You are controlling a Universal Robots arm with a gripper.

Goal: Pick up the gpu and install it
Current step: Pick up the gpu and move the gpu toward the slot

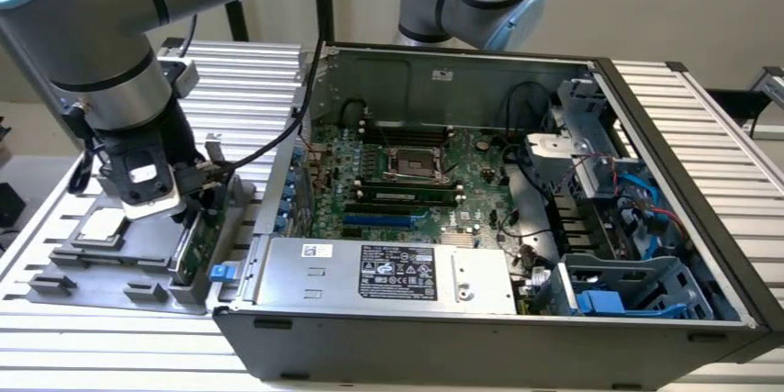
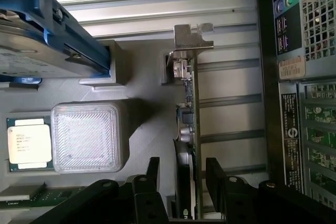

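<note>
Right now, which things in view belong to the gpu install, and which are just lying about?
Job in hand: gpu, standing on edge in the grey holder; open gripper, straddling it; open computer case.
Lying about: CPU chip; hard drive with blue rails.
</note>
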